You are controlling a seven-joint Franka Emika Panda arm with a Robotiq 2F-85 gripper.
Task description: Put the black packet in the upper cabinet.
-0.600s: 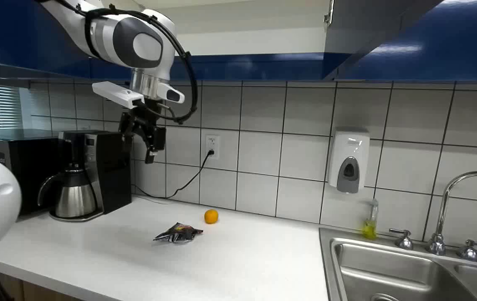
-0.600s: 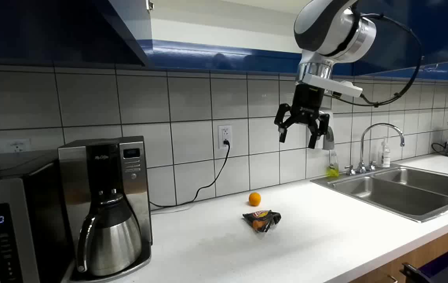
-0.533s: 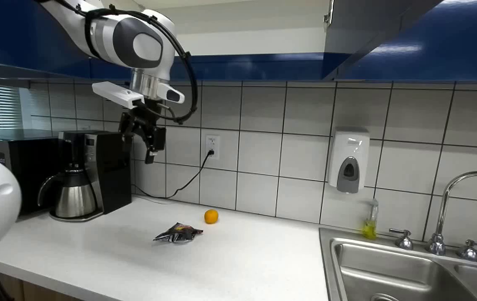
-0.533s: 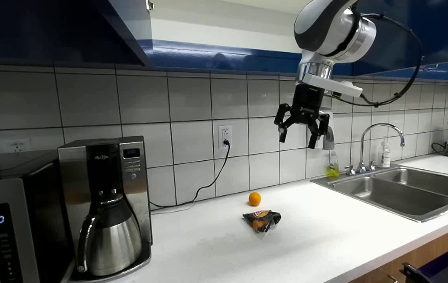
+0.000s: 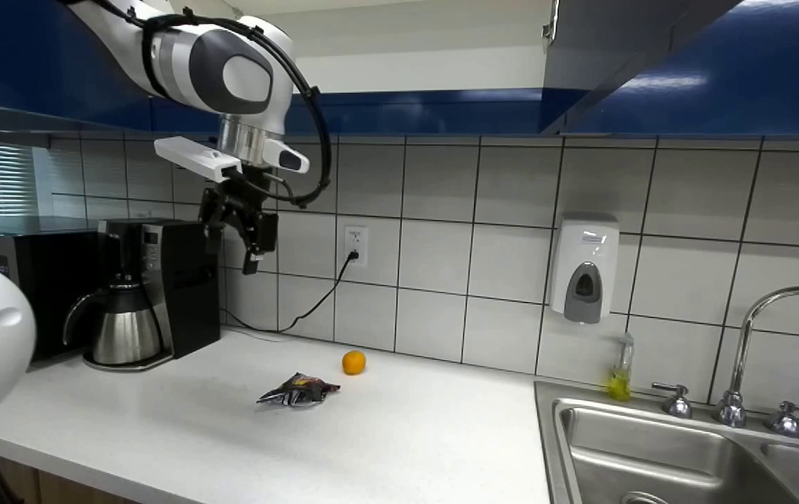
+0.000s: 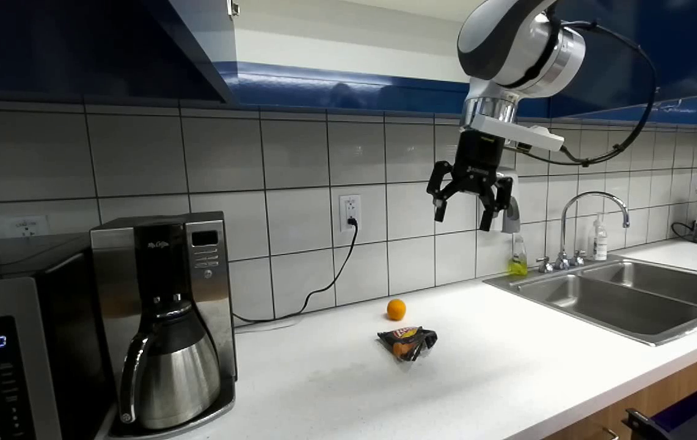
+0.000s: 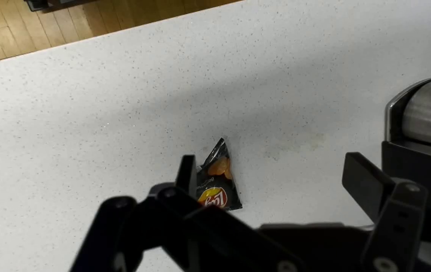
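Observation:
The black packet (image 5: 300, 390) lies crumpled on the white counter in both exterior views (image 6: 408, 343). It has a red and yellow logo and shows in the wrist view (image 7: 219, 189), partly hidden behind one finger. My gripper (image 6: 463, 216) is open and empty, pointing down, well above the counter and apart from the packet. It also shows in an exterior view (image 5: 231, 248) and the wrist view (image 7: 270, 170), its fingers wide apart. The upper cabinet (image 5: 427, 112) has a pale interior and a blue lower edge (image 6: 348, 88); it stands open above the counter, higher than my gripper.
A small orange ball (image 5: 353, 362) lies behind the packet near the tiled wall. A coffee maker (image 6: 208, 293) and a microwave (image 6: 0, 366) stand at one end. A sink (image 6: 629, 293) is at the other. An open blue cabinet door (image 5: 609, 63) juts out. A soap dispenser (image 5: 585, 269) hangs on the wall.

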